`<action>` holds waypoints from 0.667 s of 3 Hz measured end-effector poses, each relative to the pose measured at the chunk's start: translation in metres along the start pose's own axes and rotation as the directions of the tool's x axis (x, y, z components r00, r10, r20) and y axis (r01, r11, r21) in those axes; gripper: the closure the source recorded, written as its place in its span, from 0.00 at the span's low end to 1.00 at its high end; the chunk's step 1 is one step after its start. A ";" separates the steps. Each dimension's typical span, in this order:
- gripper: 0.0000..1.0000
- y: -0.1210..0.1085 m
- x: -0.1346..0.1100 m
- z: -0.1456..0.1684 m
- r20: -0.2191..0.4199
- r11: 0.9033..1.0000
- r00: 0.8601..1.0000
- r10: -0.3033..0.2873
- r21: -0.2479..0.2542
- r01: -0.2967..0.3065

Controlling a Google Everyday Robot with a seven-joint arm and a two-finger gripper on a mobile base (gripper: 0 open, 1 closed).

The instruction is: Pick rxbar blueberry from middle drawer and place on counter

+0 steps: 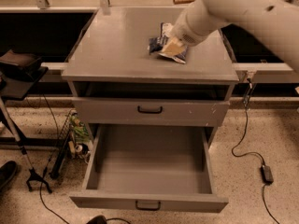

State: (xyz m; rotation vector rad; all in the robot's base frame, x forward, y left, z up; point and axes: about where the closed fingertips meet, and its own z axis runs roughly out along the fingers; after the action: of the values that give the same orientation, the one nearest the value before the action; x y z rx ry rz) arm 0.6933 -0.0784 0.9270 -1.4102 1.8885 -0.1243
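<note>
Plainly, you had only the camera view to go by.

- Gripper [174, 45]: low over the right-hand half of the counter [112, 45], at the end of the arm [233, 10], which came in from the upper right. You could not tell whether it was wide, narrow or holding anything.
- rxbar blueberry: not made out as a thing of its own. No bar showed on the floor of the middle drawer [149, 169], which stood pulled fully out below. If the bar was anywhere in view it was at or under the gripper, hidden by it or lost against the dark wrapper beneath. Its long axis could not be read.
- Snack bag [157, 45]: crinkled, navy and white, lying on the counter directly under and to the left of the gripper. The two overlapped in the view, so touching or just above could not be settled.
- Judgement: the coming move turned on what lay straight below the gripper. A release there risked dropping the bar onto the bag, not onto bare counter. Open grey top lay to the left of the bag, well apart from it.
- Around: the upper drawer [149, 110] was shut beneath the counter, a black stand [18, 66] stood off to the left, and a cable with a power brick [266, 173] lay on the floor to the right. None of these stood in the arm's way.
</note>
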 end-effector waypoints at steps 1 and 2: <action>1.00 0.008 -0.042 0.038 0.053 0.999 0.999 -0.006 0.054 0.003; 1.00 -0.006 -0.085 0.070 0.074 0.988 0.997 0.014 0.154 -0.025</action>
State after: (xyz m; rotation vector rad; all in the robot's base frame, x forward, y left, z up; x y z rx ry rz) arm 0.7492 0.0166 0.9243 -1.2741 1.7921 -0.2030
